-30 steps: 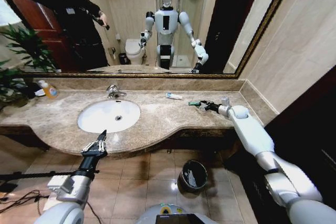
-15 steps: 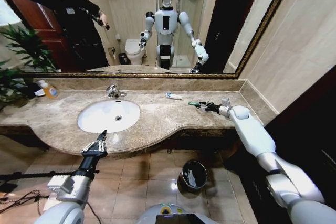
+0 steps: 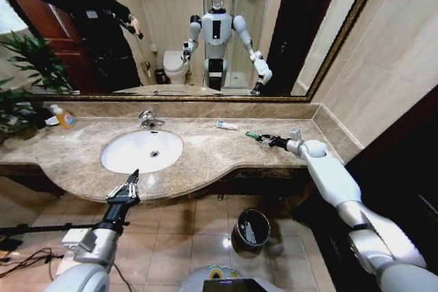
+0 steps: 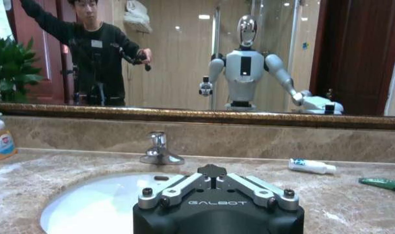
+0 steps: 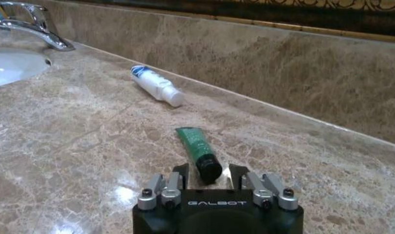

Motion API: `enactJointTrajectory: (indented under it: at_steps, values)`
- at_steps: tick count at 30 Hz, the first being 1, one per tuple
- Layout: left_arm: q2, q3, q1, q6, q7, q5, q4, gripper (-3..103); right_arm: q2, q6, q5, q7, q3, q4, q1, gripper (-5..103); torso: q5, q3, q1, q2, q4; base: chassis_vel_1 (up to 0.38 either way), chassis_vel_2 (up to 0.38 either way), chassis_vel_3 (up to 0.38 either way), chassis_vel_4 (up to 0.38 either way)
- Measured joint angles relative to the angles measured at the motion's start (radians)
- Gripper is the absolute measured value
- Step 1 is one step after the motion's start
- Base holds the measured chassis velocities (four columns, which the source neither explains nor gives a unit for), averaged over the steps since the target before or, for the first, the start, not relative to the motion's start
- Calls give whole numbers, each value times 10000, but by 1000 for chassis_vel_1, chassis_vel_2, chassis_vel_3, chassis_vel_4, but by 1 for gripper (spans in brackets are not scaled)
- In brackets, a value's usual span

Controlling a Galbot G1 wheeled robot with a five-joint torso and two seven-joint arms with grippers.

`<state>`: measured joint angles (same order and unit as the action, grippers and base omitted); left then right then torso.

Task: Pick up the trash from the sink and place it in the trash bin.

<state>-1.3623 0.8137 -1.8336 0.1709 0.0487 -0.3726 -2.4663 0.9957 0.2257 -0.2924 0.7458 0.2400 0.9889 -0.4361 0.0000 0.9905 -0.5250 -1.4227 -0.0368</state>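
Right hand: the right hand (image 3: pixel 268 139) lay low over the marble desk (image 3: pixel 205 158) on its right part, its fingers (image 5: pixel 173 181) apart on either side of the dark cap end of a green tube (image 5: pixel 198 153); whether they touched the tube could not be told.
Green tube: it lay flat on the desk, its flat tail pointing away from the hand toward the back wall.
White-and-blue tube: a white-and-blue tube (image 5: pixel 156 85) lay on the desk near the back wall, between the tap (image 3: pixel 148 120) and the green tube, apart from both.
Left hand: the left hand (image 3: pixel 125 190) was held in front of the desk's front edge, just before the sink (image 3: pixel 142 151), its fingers drawn together with nothing between them.
Sink: the white oval basin sat in the left part of the desk, with its small round drain showing below the chrome tap.
Trash bin: the trash bin (image 3: pixel 250 228) stood on the tiled floor below the desk's front edge, between the two arms.
Soap bottle: an orange soap bottle (image 3: pixel 64 117) stood at the desk's far left, by the mirror.
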Motion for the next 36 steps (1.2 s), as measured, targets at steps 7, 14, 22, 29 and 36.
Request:
enactJointTrajectory:
  at_steps: [7, 14, 22, 29, 36]
  values:
    - [1, 0, 0, 0, 0, 0, 0, 0, 33, -16, -11, -35, 36, 46, -112, 31, 0, 0, 0, 0, 0, 0, 0, 0, 0]
    - [0, 0, 0, 0, 0, 0, 0, 0, 93, -18, -116, -124, 79, 155, -165, 19, -1, 0, 0, 0, 0, 0, 0, 0, 0]
    - [0, 0, 0, 0, 0, 0, 0, 0, 71, -86, -665, -448, 281, 713, -548, 19, -2, 0, 0, 0, -1, 0, 0, 0, 0]
    - [0, 0, 0, 0, 0, 0, 0, 0, -87, -331, -2292, -1912, 676, 2528, -1656, 19, -2, 0, 0, 0, -1, 0, 0, 0, 0]
    - [1, 0, 0, 0, 0, 0, 1, 0, -544, -699, -3325, -3848, 1200, 5310, -3726, 19, -2, 0, 0, 0, 1, 0, 0, 0, 0]
